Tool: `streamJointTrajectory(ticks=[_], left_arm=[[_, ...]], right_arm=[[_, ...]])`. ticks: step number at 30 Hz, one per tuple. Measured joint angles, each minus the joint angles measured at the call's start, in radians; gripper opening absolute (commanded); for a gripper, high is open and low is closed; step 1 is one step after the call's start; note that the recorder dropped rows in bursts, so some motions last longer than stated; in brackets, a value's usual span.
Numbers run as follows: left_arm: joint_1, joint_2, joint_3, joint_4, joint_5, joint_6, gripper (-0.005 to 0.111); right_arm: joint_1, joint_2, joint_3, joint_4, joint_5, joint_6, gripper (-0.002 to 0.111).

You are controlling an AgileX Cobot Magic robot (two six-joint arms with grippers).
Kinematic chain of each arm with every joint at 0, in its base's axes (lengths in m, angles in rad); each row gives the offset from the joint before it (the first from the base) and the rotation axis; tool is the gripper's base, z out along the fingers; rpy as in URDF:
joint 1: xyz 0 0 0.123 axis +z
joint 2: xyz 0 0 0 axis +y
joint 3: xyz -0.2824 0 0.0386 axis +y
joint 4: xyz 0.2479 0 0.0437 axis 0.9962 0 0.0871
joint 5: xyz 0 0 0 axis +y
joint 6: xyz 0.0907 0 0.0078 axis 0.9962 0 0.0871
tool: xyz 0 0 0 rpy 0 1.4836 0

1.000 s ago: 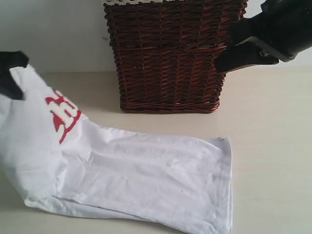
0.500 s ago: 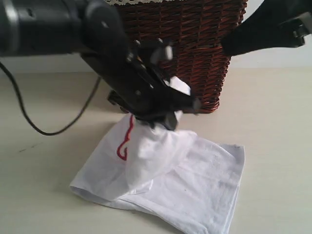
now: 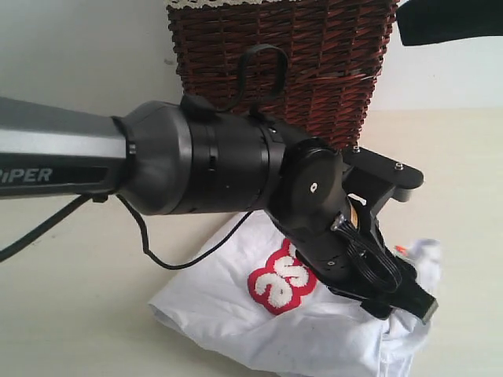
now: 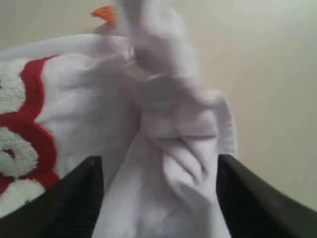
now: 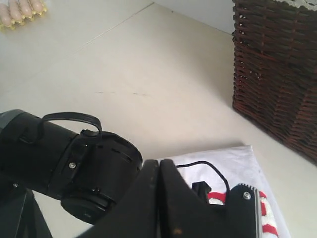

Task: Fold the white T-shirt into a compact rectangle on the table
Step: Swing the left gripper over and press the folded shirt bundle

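White letters ending in "PER" run along the left arm (image 3: 71, 149), their start cut off by the frame edge; the white T-shirt (image 3: 236, 314) shows fuzzy white letters (image 3: 281, 283) ringed in red, possibly "se", though too crumpled to read surely; a small orange tag (image 3: 401, 250) pokes out at its right side. The shirt lies in a bunched heap on the table (image 3: 71, 314), in front of the dark wicker basket (image 3: 291, 71); bare tabletop lies open to left and right. The left arm reaches across the middle, wrist bent down; the left gripper (image 4: 158, 166) is spread wide, loose folds lying between its fingers (image 4: 74, 198). The right gripper (image 5: 159, 171), pressed together and empty, hangs above.
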Motion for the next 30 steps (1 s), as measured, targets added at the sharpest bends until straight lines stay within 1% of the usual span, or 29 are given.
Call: streamJointTrajectory(ticks=[3, 4, 5, 6, 9, 11, 15, 18, 25, 30], left_arm=[[0.0, -0.004, 0.0, 0.025, 0.002, 0.009, 0.062], [0.0, -0.011, 0.0, 0.03, 0.008, 0.016, 0.06], [0.0, -0.018, 0.0, 0.032, 0.015, 0.025, 0.054], [0.0, -0.033, 0.0, 0.036, 0.027, 0.038, 0.047], [0.0, -0.066, -0.002, 0.057, 0.074, 0.053, 0.017], [0.0, -0.074, -0.004, 0.064, 0.096, 0.059, 0.0], [0.0, -0.05, 0.018, 0.069, 0.117, 0.077, 0.001], [0.0, 0.0, 0.04, 0.037, 0.128, 0.096, 0.001], [0.0, 0.078, 0.053, -0.169, 0.247, 0.313, 0.001], [0.0, 0.086, 0.053, -0.197, 0.27, 0.361, 0.001]], right_arm=[[0.0, 0.0, 0.0, 0.0, -0.002, 0.0, 0.0], [0.0, 0.0, 0.0, 0.0, -0.002, 0.0, 0.0], [0.0, 0.0, 0.0, 0.0, -0.002, 0.0, 0.0], [0.0, 0.0, 0.0, 0.0, -0.002, 0.0, 0.0], [0.0, 0.0, 0.0, 0.0, -0.002, 0.0, 0.0], [0.0, 0.0, 0.0, 0.0, -0.002, 0.0, 0.0], [0.0, 0.0, 0.0, 0.0, -0.002, 0.0, 0.0], [0.0, 0.0, 0.0, 0.0, -0.002, 0.0, 0.0], [0.0, 0.0, 0.0, 0.0, -0.002, 0.0, 0.0], [0.0, 0.0, 0.0, 0.0, 0.0, 0.0, 0.0]])
